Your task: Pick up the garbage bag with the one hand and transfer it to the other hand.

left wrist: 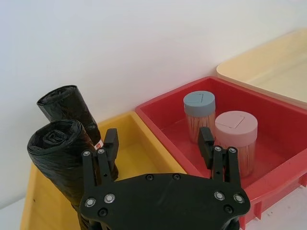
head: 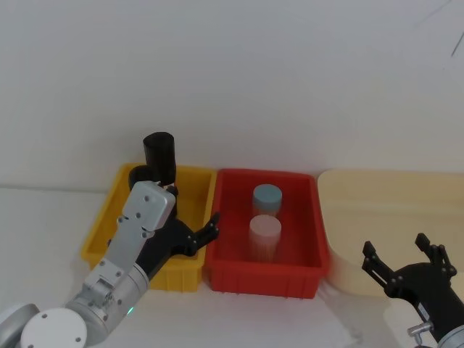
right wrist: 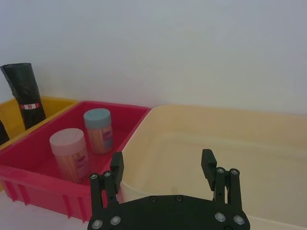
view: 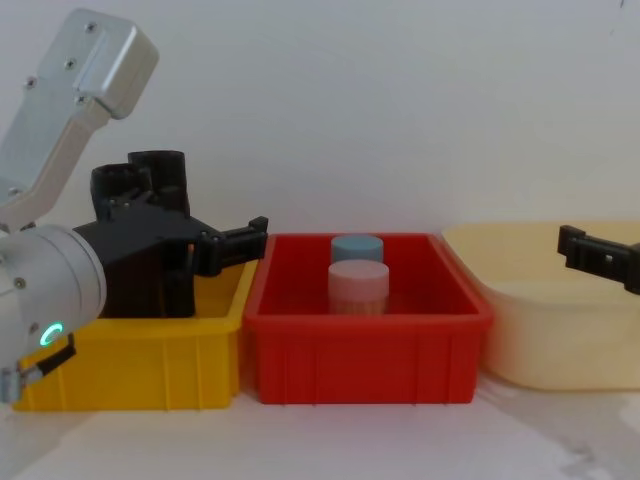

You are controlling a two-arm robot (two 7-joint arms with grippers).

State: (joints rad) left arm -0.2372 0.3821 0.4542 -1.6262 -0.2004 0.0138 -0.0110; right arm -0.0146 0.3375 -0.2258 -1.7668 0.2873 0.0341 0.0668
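While the cream bin (head: 391, 196) is overhung by the right gripper (right wrist: 163, 165), fingers spread, and the red bin (head: 261, 279) is flanked by it, the yellow bin (head: 181, 277) is overhung by the left gripper (left wrist: 158, 143), likewise spread and empty. The garbage bag (left wrist: 57, 153) is stood on end in the yellow bin, just beside one finger, the stickered roll (left wrist: 64, 103) behind it.

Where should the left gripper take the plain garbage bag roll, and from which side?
Probably its upper end, from above and the front: the garbage bag stands tilted in the yellow bin, top above the rim, the stickered roll close behind. The open left gripper should straddle its round sides; the right gripper hovers over the cream tub.
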